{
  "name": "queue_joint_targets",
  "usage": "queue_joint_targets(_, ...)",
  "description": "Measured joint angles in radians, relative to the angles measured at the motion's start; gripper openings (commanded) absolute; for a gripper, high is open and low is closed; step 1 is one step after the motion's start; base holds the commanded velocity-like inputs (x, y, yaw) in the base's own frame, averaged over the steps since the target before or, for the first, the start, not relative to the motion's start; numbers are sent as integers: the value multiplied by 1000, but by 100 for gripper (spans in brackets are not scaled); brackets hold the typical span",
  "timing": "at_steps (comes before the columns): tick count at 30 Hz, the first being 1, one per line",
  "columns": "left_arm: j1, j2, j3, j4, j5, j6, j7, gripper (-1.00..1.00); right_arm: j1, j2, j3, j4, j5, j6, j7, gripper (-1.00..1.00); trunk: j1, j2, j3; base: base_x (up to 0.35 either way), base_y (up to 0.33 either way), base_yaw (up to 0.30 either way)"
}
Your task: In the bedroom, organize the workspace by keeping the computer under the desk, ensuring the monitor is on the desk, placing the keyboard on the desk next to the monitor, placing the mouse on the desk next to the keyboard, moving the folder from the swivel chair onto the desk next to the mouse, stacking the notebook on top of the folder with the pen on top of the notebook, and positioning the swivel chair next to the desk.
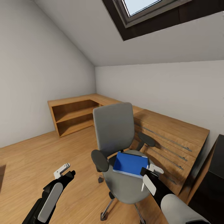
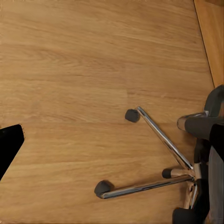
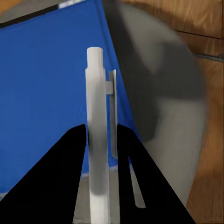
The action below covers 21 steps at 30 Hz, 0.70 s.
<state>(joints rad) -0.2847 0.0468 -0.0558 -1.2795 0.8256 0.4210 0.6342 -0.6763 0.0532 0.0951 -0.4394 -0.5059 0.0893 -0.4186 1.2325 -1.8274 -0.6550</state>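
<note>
The right claw [image 3: 100, 154] pinches a slim grey-white plastic pen [image 3: 97, 135] above the flat blue folder [image 1: 130, 164] on the grey swivel chair [image 1: 119, 146] seat. Left claw [image 1: 63, 173]: cannot tell. Next, probably carrying the pen deskward.

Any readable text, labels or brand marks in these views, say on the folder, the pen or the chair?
None can be read.
Blue folder on the swivel chair seat: plain cover, no lettering visible.
Pen held in the right gripper: plain white barrel, no print.
Wooden drawer fronts: no labels.
</note>
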Motion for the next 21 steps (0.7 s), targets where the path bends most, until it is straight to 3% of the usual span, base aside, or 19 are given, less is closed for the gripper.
queue_joint_targets(4, 0, 0, -1, 0, 0, 0, 0, 100, 1, 0, 0, -16, 0, -1, -1, -100, -15, 28, 13, -291, 0, 0)
queue_joint_targets(8, 0, 1, 0, 0, 0, 0, 0, 100, 12, -1, 3, -131, 9, 1, -6, -100, -30, 56, 25, -327, 0, 0)
queue_joint_targets(9, 0, 1, 0, 0, 0, 0, 0, 100, 29, -1, 3, -182, 20, 4, -7, -100, -34, 63, 28, -337, 0, 0)
queue_joint_targets(10, 0, 0, 0, 0, 0, -1, 0, 100, 121, -2, 4, -348, 96, 8, -32, -100, -38, 70, 31, -338, 0, 0)
queue_joint_targets(11, 0, 0, -1, 0, 0, -1, 0, 100, 146, -1, 5, -397, 118, 11, -43, -100, -42, 77, 34, -338, 0, 0)
queue_joint_targets(16, 0, 0, 0, 0, 0, -1, 0, 100, 176, 2, 5, -471, 149, 20, -61, -100, -61, 112, 50, -246, 0, 0)
queue_joint_targets(21, 0, 0, 0, 0, 0, 0, 0, 100, 184, 11, 12, -514, 154, 25, -66, -100, -81, 147, 66, -28, 0, 0)
